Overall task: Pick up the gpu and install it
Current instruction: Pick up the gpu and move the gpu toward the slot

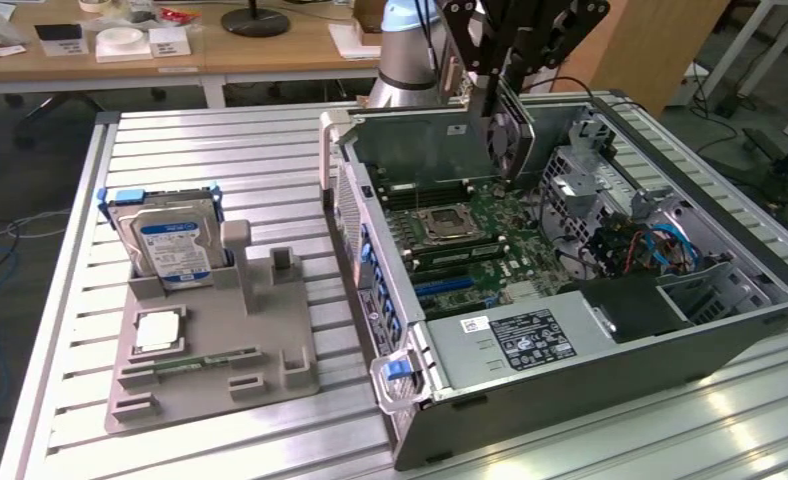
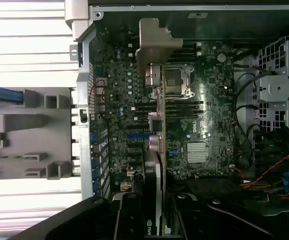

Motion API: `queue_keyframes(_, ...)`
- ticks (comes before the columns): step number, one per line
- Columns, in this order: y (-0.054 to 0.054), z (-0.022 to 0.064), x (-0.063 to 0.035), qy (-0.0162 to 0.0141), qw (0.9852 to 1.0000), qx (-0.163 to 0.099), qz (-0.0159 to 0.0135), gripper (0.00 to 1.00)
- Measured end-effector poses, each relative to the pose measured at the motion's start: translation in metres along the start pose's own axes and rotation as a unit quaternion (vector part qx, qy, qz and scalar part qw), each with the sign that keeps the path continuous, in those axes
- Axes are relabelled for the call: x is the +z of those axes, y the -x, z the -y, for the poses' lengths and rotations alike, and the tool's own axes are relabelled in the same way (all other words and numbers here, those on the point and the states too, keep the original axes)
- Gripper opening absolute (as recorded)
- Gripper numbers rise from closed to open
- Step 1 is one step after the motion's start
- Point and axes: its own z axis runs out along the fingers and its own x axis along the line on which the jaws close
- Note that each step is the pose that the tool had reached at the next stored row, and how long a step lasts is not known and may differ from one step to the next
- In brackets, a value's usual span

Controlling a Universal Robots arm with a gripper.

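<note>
Dark-faced gpu clamped in part-closed pincer; long axis roughly level, bracket end out to the side.

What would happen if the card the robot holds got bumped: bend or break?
Probably stiff: the gpu stays straight in the end effector without sagging. Likely fragile: it is a thin board with a metal bracket at one end.
</note>
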Motion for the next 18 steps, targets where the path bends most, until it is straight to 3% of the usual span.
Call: queue_keyframes(18,0.0032,-0.0002,0.0001,0.0000,1.0000,0.000,0.0000,0.27)
